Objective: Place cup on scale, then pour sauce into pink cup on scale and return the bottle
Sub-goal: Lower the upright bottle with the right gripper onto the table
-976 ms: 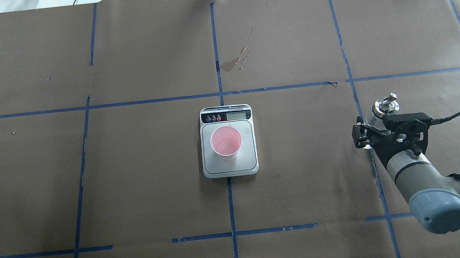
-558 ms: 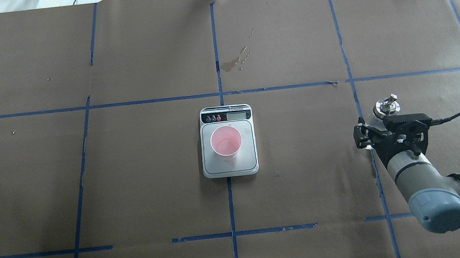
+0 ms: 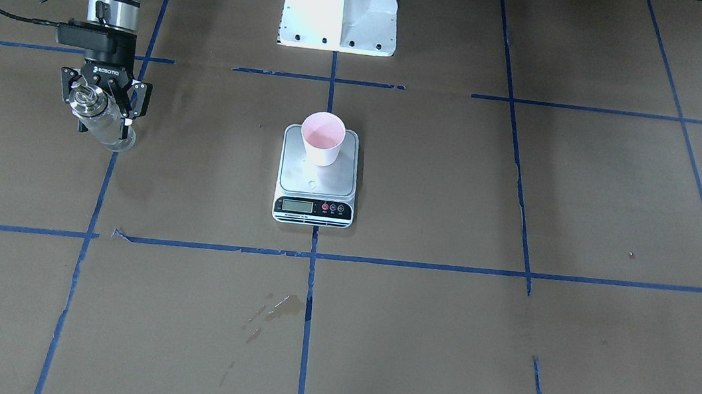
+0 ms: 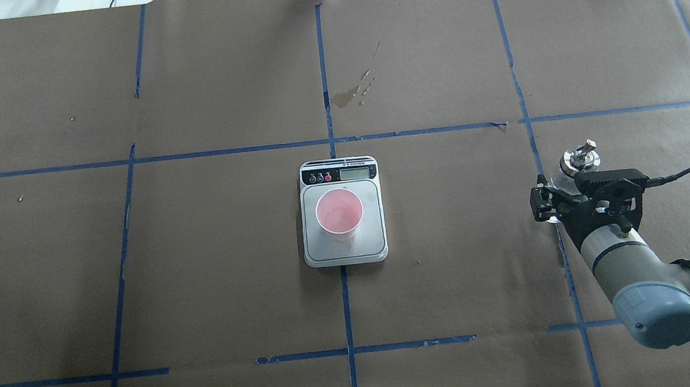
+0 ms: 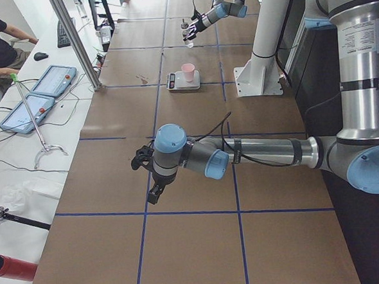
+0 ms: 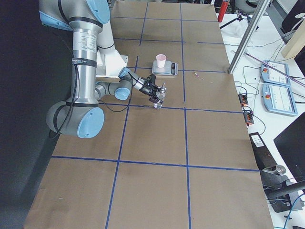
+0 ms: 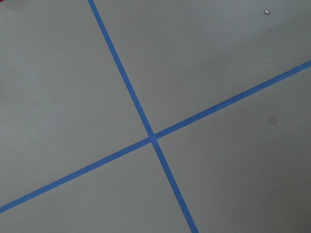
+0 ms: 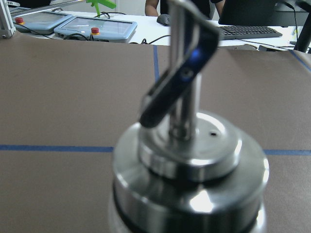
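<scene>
Blue tape lines (image 4: 322, 61) grid the brown paper (image 4: 230, 263), which bears a dried stain (image 4: 344, 97).

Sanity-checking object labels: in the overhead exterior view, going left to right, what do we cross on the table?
The cup, standing on the scale → the bottle, gripped by the right gripper.

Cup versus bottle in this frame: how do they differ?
The cup is opaque pink paper with an open top. The bottle is clear glass with a metal cap and spout. The cup stands free on the scale at mid-table. The bottle sits between the fingers of the right hand, far off on the robot's right side. Both look upright.
</scene>
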Motion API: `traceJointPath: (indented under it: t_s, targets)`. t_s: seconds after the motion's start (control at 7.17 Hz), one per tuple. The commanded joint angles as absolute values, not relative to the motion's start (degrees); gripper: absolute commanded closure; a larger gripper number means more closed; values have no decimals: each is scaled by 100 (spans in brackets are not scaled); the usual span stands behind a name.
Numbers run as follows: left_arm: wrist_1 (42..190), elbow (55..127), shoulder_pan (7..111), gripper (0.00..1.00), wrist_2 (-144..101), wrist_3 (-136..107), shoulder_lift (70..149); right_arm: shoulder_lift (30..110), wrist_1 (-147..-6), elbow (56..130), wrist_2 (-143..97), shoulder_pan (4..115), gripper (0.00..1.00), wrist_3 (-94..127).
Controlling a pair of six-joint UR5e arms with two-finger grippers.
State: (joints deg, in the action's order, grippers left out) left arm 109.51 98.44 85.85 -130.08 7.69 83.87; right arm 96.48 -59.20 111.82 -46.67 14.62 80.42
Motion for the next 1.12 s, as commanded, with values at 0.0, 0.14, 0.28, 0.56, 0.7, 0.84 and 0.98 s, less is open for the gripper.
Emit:
traceJointPath:
  t_s: [0.0, 0.14, 0.28, 0.56, 0.7, 0.84, 0.98]
  targets:
    - [10951, 9844, 8587, 0, -13008, 765, 8385, 9571, -5924, 11171, -4676, 1608, 100, 8033]
    - [10951, 9852, 8587, 0, -13017, 765, 8393, 9563, -5924, 11171, -4771, 1626, 100, 8033]
    - [10951, 9861, 8587, 0, -13017, 765, 8385, 9563, -5924, 11162, -4825, 1635, 100, 8033]
    - [10942, 9888, 8587, 0, -13017, 765, 8385, 9562, -5924, 11119, -4851, 1635, 90, 8025]
    - [10951, 9888, 8587, 0, -13017, 765, 8385, 9562, -5924, 11101, -4860, 1635, 83, 7998]
    - [10942, 9888, 8587, 0, -13017, 765, 8385, 9562, -5924, 11040, -4860, 1635, 79, 7981]
    - [10951, 9888, 8587, 0, -13017, 765, 8385, 9562, -5915, 11030, -4860, 1635, 75, 7980]
